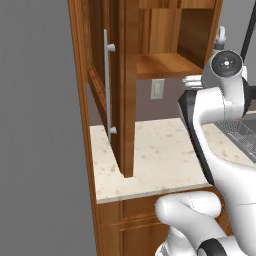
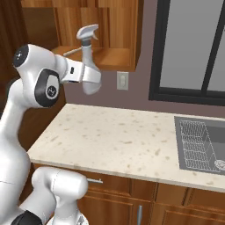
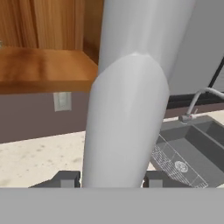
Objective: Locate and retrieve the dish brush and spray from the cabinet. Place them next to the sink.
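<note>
Gripper [image 3: 112, 178] clamped on the spray [image 2: 89, 66]: in the hand view both dark finger tips [image 3: 65, 179] press against opposite sides of the pale grey-white bottle body, which rises from between them. In the right base view the bottle stands upright in the hand, trigger head at the top pointing right, body bulging out below the hand. It hangs in the air in front of the cabinet [image 1: 130, 90], just before the open lower shelf [image 2: 110, 57] and well above the beige speckled counter [image 2: 114, 136]. Cabinet door [image 1: 102, 85] swung open, its long silver bar handle [image 1: 107, 82] vertical. White wall outlet [image 2: 122, 81] under the cabinet. Sink [image 2: 206, 145] set in the counter off to the right, wire grid rack [image 2: 195, 143] in the basin, faucet [image 3: 197, 103] behind it.
</note>
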